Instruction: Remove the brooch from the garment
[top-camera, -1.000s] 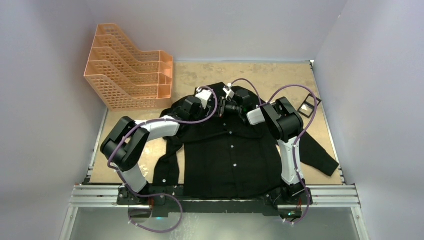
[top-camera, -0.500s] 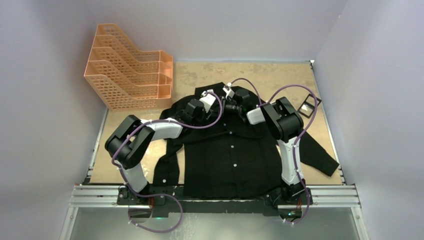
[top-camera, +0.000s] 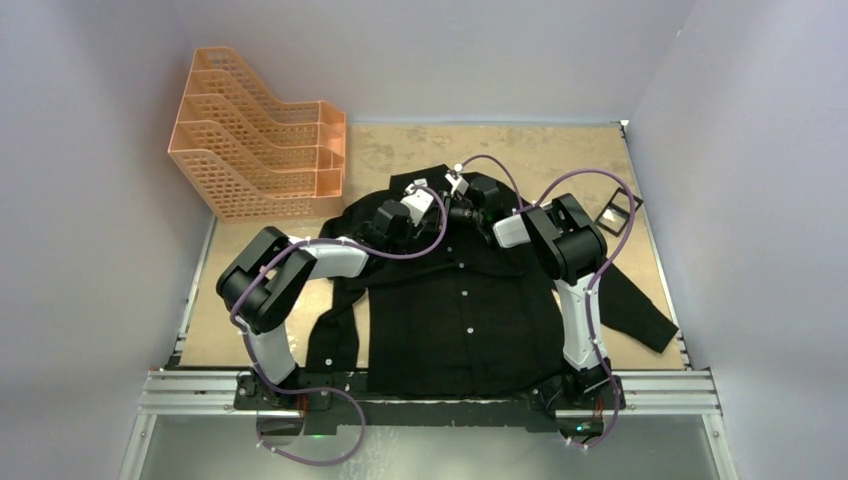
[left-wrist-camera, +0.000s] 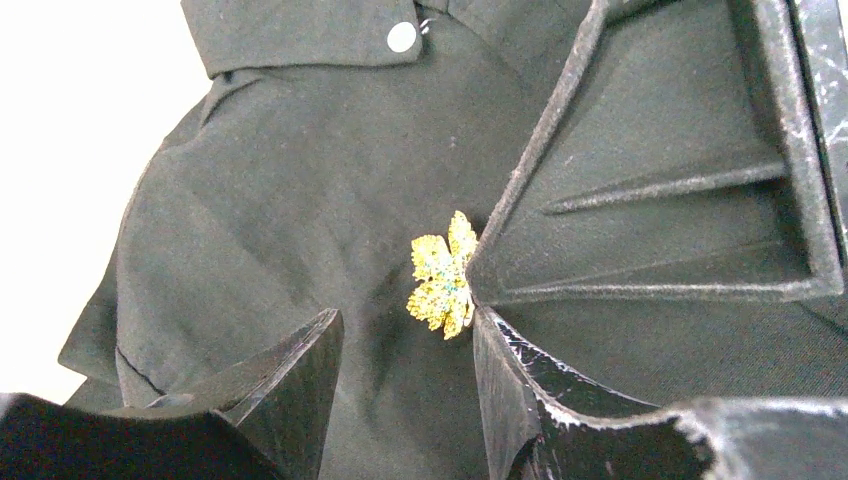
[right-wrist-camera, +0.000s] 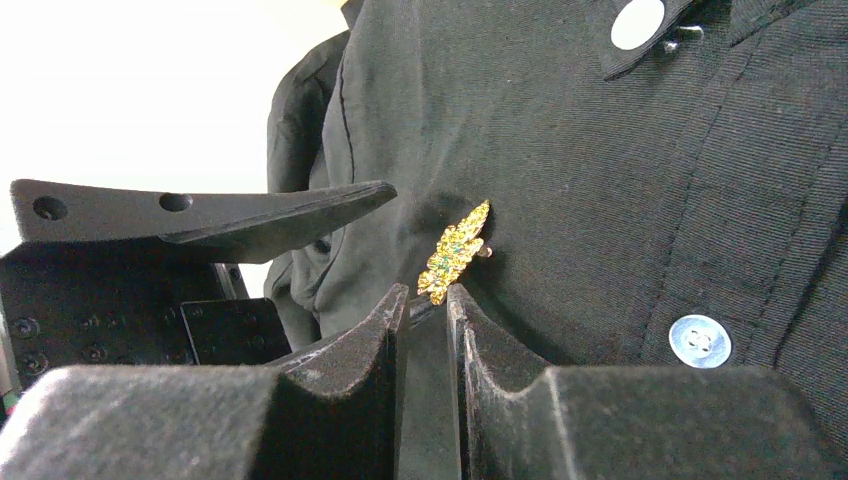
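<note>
Looking down from above, the black long-sleeved button-up shirt (top-camera: 470, 330) lies flat on the tan worktop (top-camera: 400, 150), hem at the near edge and collar toward the far edge. The left pincer (top-camera: 437, 215) and right pincer (top-camera: 458, 213) meet over the chest just below the collar, about midway between the left and right edges. They hide the pin here.

From the left wrist, the golden maple-leaf metal brooch (left-wrist-camera: 441, 287) sits on the dark cloth. The left pincer stands well open and holds nothing, its gap just short of the leaf. The right pincer's ribbed finger (left-wrist-camera: 650, 200) touches the leaf's edge.

From the right wrist, the right pincer is nearly closed, only a thin slit left, and the leaf's lower tip sits at the slit's mouth. Whether it is truly nipped I cannot tell.

Doing this step well probably means the left pincer holding the cloth down just beside the leaf. The right can then draw the pin out along its own line without tenting the shirt. A grip on the tip alone may slip, so a deeper bite looks wiser.
</note>
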